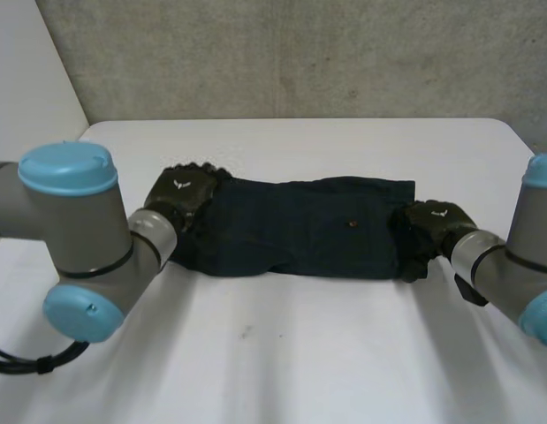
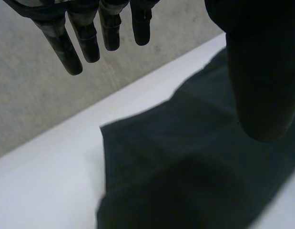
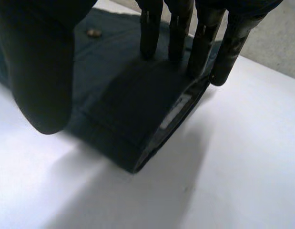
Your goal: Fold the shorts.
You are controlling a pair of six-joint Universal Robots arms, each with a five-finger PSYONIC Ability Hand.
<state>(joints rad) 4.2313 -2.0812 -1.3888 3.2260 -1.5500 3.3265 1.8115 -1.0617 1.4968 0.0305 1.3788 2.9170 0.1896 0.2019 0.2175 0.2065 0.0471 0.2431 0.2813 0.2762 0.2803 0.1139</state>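
Shorts [image 1: 300,230] lie flat as a long dark strip across the middle of the white table [image 1: 282,353], and you have one hand at each end. Your left hand [image 1: 180,199] sits over the left end, fingers [image 2: 85,38] straight and relaxed above the cloth, gripping nothing. Your right hand [image 1: 432,223] is at the right end, its straight fingertips [image 3: 178,33] touching the thick end edge, thumb [image 3: 37,71] held apart, nothing pinched.

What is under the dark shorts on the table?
The white table shows around the shorts; what lies beneath is covered. At the fingers of the right hand one end curls up, showing a pale label inside.
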